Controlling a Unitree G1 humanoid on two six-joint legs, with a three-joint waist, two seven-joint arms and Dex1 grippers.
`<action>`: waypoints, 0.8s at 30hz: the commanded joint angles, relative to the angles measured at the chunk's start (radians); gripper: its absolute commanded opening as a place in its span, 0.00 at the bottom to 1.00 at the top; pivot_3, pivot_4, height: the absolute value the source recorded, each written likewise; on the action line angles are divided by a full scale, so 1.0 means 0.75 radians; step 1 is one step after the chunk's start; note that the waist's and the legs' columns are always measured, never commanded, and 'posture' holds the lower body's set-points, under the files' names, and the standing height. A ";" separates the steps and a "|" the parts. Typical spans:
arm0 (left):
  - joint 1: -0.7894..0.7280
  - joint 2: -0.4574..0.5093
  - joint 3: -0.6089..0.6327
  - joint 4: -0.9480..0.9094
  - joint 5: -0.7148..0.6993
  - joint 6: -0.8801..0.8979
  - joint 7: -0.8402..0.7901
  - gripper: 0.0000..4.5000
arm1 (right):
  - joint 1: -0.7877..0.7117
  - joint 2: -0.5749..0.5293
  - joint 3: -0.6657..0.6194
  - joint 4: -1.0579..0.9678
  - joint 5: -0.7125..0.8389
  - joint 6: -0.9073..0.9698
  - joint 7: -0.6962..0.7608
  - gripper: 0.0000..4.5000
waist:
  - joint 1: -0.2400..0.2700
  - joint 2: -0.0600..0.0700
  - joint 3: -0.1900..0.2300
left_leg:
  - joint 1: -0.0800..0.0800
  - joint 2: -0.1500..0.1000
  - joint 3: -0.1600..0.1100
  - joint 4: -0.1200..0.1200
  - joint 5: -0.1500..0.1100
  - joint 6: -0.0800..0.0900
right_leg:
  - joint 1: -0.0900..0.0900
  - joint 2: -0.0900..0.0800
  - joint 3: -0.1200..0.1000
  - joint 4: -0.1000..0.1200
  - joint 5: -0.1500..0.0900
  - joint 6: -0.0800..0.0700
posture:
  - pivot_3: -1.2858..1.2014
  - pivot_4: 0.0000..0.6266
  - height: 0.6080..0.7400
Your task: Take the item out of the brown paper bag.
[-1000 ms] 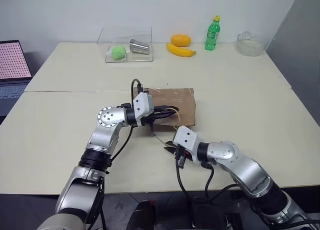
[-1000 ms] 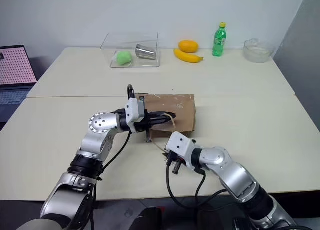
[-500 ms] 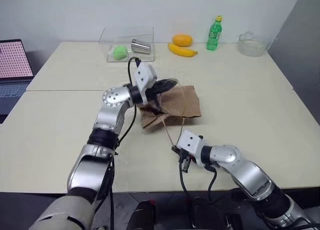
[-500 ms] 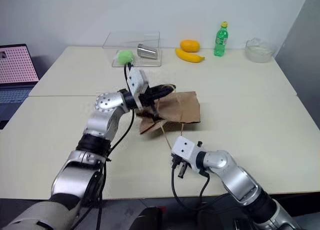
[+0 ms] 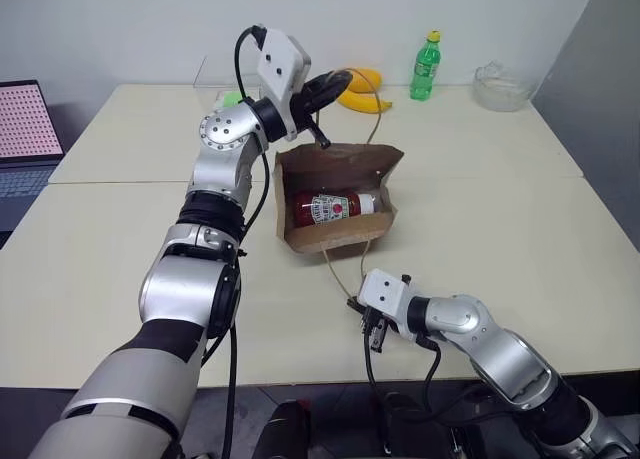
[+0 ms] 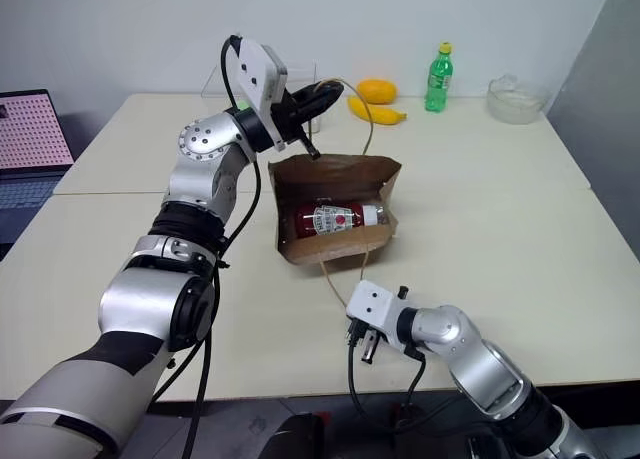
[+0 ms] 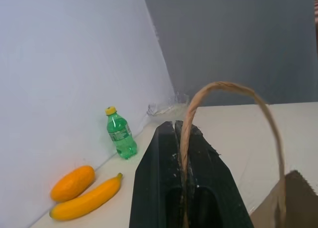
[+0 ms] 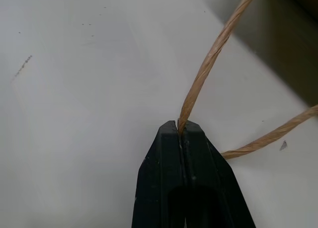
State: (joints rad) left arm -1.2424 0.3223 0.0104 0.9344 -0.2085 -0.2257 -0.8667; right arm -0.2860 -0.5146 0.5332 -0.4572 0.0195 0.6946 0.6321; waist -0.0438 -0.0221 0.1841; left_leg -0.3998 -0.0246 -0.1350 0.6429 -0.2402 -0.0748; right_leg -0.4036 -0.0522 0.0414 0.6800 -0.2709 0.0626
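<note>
Bag mouth held open by opposed pulls on its two handles. The left gripper (image 5: 335,82), raised high over the table (image 5: 520,229), is clamped fully shut on the upper handle (image 7: 223,96), which loops up from the fingers in the left wrist view and runs down to the top edge of the brown paper bag (image 5: 340,164) just below it. The right gripper (image 5: 372,329), low near the table's front edge, is likewise closed tight, pinching the lower handle (image 8: 208,59); that cord leads away from its fingertips toward the bag's lower lip. Because one handle is drawn upward and the other kept down and toward the robot, the opening gapes toward the camera and the interior is exposed.

The item (image 5: 335,206), a dark red bottle with a white cap and pale label, lies on its side inside the bag, below the left gripper and beyond the right one, well apart from both. It has not yet left the bag. Since both grippers are occupied with handles, the likely purpose of this hold is to tip or shake the bottle out, or to free one gripper to reach in.

A green bottle (image 5: 426,67), a banana (image 7: 87,200) and an orange fruit (image 7: 72,183) stand at the far edge of the table, beyond the left gripper and uninvolved.
</note>
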 commanded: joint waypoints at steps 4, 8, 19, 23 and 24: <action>0.038 0.011 0.057 -0.224 -0.135 0.156 -0.204 0.00 | 0.029 0.086 -0.111 -0.096 0.079 0.052 -0.024 0.00 | -0.010 0.000 0.000 | 0.000 0.000 0.000 0.000 0.000 0.000 | 0.000 0.000 0.000 0.000 0.000 0.000 | 0.52 0.24 1.00; 0.150 0.027 0.050 -0.476 -0.212 0.357 -0.273 0.00 | 0.044 0.108 -0.223 -0.209 0.151 0.155 -0.038 0.20 | -0.015 0.000 0.000 | -0.001 0.001 0.000 0.000 0.000 0.000 | -0.001 0.000 0.000 0.001 0.000 0.000 | 0.52 0.24 1.00; 0.406 0.048 0.006 -1.017 -0.357 0.779 -0.299 0.00 | 0.159 -0.124 -0.718 -0.655 0.604 0.480 0.153 0.85 | -0.009 0.000 0.000 | -0.001 0.001 0.000 0.000 0.000 0.000 | 0.000 0.000 0.000 0.001 0.000 0.000 | 0.52 0.24 1.00; 0.441 0.079 -0.003 -1.119 -0.422 0.921 -0.326 0.00 | 0.044 -0.024 -0.878 -0.617 0.850 0.572 0.108 0.85 | -0.017 0.000 0.000 | 0.001 0.002 0.000 0.000 0.000 0.000 | 0.001 0.001 0.000 0.001 0.000 0.000 | 0.52 0.24 1.00; 0.445 0.084 0.001 -1.134 -0.438 0.950 -0.327 0.00 | -0.006 -0.012 -0.849 -0.592 0.841 0.573 0.078 0.85 | -0.020 0.000 0.000 | 0.001 0.002 0.000 0.000 0.000 0.000 | 0.001 0.001 0.001 0.002 0.000 0.000 | 0.52 0.24 1.00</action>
State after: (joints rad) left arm -0.9022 0.3711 0.0042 0.1413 -0.4987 0.4585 -1.1044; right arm -0.2489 -0.5323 -0.0966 -0.8978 0.6185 1.1197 0.7163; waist -0.0585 -0.0218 0.1843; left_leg -0.3987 -0.0231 -0.1345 0.6430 -0.2402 -0.0746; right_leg -0.4028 -0.0514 0.0422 0.6814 -0.2708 0.0623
